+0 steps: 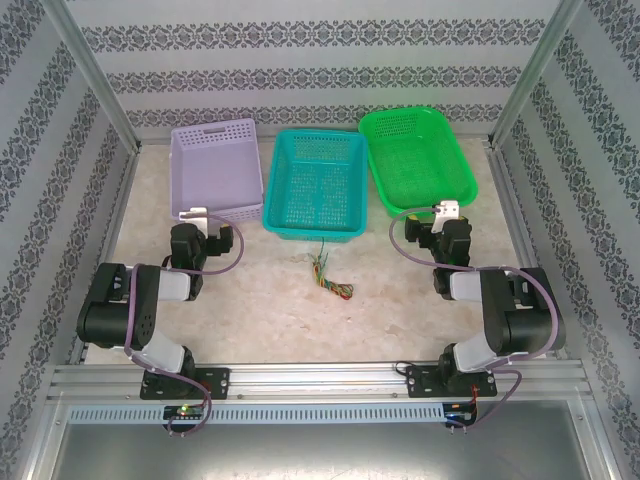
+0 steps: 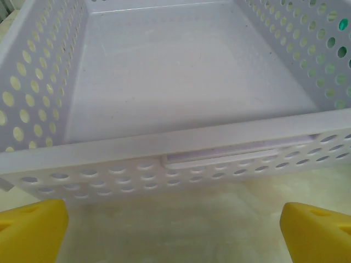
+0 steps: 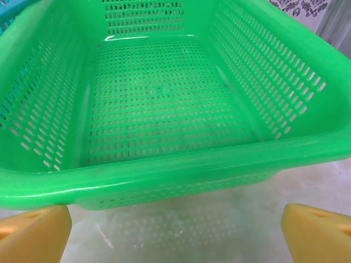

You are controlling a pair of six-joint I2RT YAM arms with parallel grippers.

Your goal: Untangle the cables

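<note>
One loose bunch of cables (image 1: 326,273) | on tabletop (image 1: 260,300), just in front of teal basket (image 1: 315,185) | long axis slanting far-left to near-right | 3 baskets, 2 hands | left hand (image 1: 196,214) spread wide by purple basket (image 1: 215,165) | right hand (image 1: 447,210) same, by green basket (image 1: 415,150)

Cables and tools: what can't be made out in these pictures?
- Top view: the cables are too small to count strands or see how they cross.
- Left wrist view: the left tool has its yellow fingertips cut off by the bottom edge, before the purple basket.
- Right wrist view: the right tool likewise, before the green basket.
</note>
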